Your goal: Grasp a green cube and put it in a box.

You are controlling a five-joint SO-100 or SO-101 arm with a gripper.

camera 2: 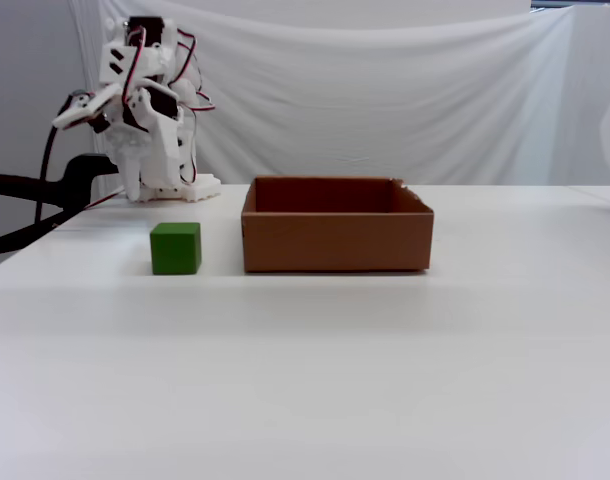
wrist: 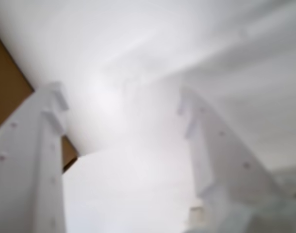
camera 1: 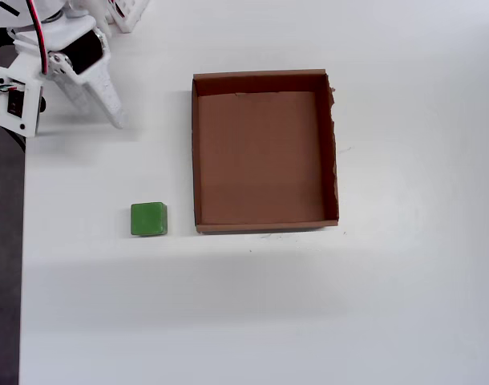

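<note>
The green cube (camera 1: 148,219) (camera 2: 175,248) sits on the white table, just left of the box's near corner in the overhead view. Nothing lies in the brown cardboard box (camera 1: 264,220) (camera 2: 335,240). My gripper (camera 1: 116,120) points down at the table's far left corner, well away from both. The blurred wrist view shows my gripper (wrist: 121,99) with its two white fingers apart and nothing between them. The cube is out of the wrist view.
The white arm (camera 2: 145,110) stands on its base at the back left, with a black cable beside it. The table's left edge (camera 1: 23,241) runs close to the cube. A brown patch (wrist: 7,87) fills the wrist view's left side.
</note>
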